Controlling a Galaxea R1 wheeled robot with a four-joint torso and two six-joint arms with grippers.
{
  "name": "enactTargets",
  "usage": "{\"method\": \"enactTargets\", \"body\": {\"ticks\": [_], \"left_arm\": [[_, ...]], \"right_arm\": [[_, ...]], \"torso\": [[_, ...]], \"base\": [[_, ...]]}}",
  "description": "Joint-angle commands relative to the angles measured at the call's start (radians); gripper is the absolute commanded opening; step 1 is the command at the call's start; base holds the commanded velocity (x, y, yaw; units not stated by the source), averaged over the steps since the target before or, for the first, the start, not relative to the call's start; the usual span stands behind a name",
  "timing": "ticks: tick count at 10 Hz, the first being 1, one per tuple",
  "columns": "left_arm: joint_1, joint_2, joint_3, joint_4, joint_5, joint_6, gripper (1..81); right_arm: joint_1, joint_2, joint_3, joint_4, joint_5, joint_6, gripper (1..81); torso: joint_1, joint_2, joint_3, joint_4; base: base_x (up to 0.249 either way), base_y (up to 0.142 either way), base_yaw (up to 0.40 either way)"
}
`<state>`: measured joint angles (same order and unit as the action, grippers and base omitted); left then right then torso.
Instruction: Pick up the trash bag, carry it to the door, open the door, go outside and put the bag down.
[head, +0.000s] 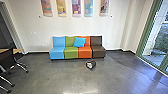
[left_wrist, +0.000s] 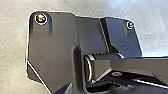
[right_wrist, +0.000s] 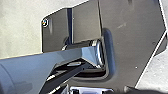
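Trash bag (head: 91, 65) sits on floor (head: 50, 75), just near side of sofa (head: 71, 52), toward its right end. Probably light, soft, slippery; best gripped by gathered top. Both jaws: opening and any hold, cannot tell.

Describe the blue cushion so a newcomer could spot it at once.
Against the white wall stands a row of four armless seats. The blue cushion leans on the backrests where the green seat meets the orange seat. Unlike the blue seat at the row's end, it is a small, tilted square.
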<state>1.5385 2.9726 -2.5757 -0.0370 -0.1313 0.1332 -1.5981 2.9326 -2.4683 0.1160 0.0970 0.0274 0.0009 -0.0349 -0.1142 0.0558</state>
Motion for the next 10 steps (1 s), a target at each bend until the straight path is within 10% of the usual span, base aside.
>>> {"method": "enactTargets", "body": {"ticks": [1,10], "left_arm": [[-0.033,-0.003,0.005,0.011,0.053,0.005,81.1],[-0.033,-0.001,0.005,0.011,0.053,0.005,81.1]], "right_arm": [[0.026,0.007,0.01,-0.016,-0.068,-0.011,81.1],[0.026,0.007,0.006,-0.016,-0.068,-0.011,81.1]], "torso": [[0.0,0.0,0.0,0.0],[0.0,0.0,0.0,0.0]], "base": [[0.176,-0.061,0.0],[0.176,-0.064,0.0]]}}
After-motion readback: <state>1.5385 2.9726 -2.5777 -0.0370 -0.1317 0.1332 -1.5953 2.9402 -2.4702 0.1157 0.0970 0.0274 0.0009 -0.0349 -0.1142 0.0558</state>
